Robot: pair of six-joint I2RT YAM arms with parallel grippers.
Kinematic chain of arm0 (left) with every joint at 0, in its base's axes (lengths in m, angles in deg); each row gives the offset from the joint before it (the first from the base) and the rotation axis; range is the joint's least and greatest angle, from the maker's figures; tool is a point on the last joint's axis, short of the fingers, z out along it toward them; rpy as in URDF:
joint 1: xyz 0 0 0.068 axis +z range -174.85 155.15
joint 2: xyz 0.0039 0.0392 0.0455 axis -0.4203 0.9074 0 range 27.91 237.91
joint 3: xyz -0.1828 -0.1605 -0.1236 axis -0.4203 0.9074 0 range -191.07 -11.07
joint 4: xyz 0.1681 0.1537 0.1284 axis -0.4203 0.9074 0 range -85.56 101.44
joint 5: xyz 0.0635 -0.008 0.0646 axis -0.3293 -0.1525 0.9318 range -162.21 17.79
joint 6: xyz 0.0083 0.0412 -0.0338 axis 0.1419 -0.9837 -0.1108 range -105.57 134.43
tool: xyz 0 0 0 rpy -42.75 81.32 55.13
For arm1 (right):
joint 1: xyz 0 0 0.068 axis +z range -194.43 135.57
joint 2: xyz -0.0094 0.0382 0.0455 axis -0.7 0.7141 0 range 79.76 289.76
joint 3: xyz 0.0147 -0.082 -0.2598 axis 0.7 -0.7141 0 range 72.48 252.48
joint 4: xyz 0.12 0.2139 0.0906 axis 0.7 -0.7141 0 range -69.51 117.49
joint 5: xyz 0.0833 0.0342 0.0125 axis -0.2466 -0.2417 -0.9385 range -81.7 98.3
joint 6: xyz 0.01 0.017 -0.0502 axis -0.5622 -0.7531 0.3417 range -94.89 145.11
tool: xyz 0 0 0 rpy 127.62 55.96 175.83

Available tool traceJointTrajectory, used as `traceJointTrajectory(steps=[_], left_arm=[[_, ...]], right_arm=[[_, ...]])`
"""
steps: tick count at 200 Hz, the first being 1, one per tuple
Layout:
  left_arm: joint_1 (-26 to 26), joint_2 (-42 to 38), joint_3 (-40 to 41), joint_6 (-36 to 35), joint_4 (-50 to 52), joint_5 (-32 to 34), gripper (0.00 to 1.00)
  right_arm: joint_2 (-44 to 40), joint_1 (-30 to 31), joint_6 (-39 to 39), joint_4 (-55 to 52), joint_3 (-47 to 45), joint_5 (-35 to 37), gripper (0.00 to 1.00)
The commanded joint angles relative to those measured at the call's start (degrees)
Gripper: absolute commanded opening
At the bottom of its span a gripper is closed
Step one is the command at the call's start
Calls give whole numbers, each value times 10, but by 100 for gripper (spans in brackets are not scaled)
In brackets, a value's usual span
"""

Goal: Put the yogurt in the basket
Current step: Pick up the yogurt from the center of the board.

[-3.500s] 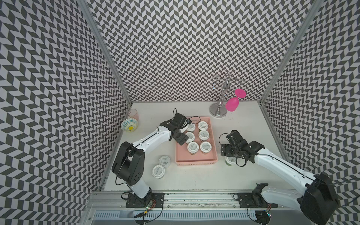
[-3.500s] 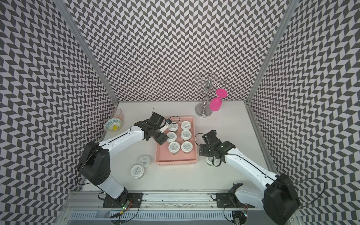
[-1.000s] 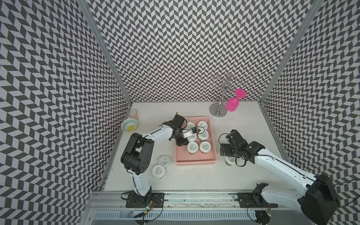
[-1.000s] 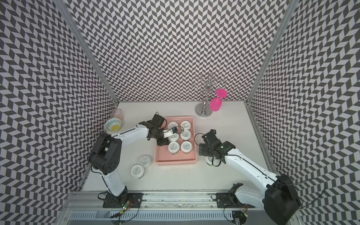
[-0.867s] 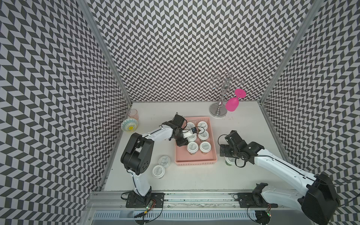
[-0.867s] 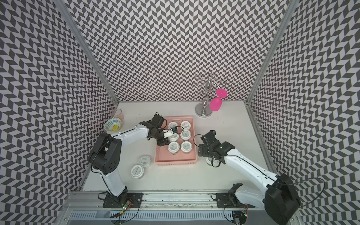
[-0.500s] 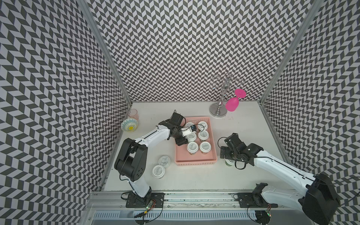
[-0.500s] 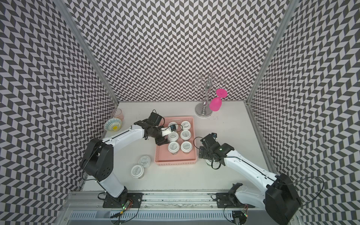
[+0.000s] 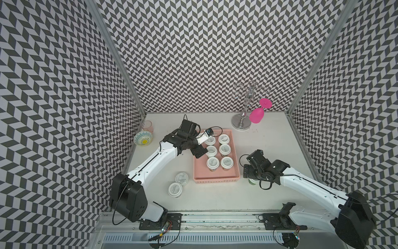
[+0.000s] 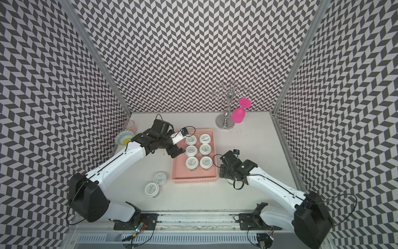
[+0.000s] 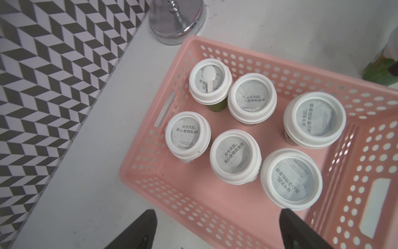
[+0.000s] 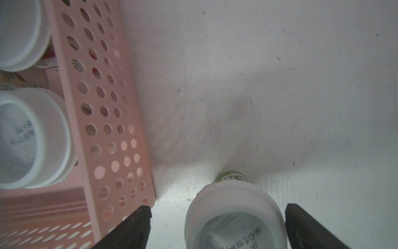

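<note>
1. While the right gripper [image 12: 218, 212] stands with its jaws wide apart and grips nothing, the yogurt cup [image 12: 234, 217] sits upright on the table [image 12: 258, 86] between its fingers [image 12: 129, 228]. It is closer to the outer finger than to the one on the basket side.
2. A clean close probably needs the cup centred first. Otherwise the nearer finger meets it early and shoves it sideways. The safest hold looks to be on the body just under the broad white lid [image 12: 234, 207].
3. Just beside the inner finger runs the perforated wall of the basket [image 12: 103, 129]. That finger seems near enough to catch the wall, so the lift should go straight up before any move across.
4. Beyond that wall, six cups [image 9: 212, 162] stand in two rows. The bare floor lies at the end of the basket nearest these fingers, and that looks like the best place to set the cup down, clear of the neighbouring lids.
5. Across the basket, the left gripper [image 11: 217, 214] hangs spread and empty, its fingers astride the opposite wall. One cup lies just ahead of a fingertip. It ought to be out of the drop path.
6. Well apart from the right fingers, past the basket, two loose cups [image 9: 182, 178] stand on the table, so three cups in all are not yet in.
</note>
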Motion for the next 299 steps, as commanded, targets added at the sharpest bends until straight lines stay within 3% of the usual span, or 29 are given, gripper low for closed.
traceJointTrajectory(steps=[1, 55, 164, 299], left_arm=[[3, -26, -2, 88, -46, 43, 99], [26, -31, 19, 148, -76, 65, 100], [88, -40, 13, 163, -77, 34, 100], [102, -41, 13, 164, -78, 20, 99]], right_arm=[[-14, 12, -22, -12, -12, 8, 100], [-35, 30, -45, -24, -33, 0, 100], [-28, 30, -36, -23, -29, 14, 91], [-22, 30, -32, -20, -30, 18, 80]])
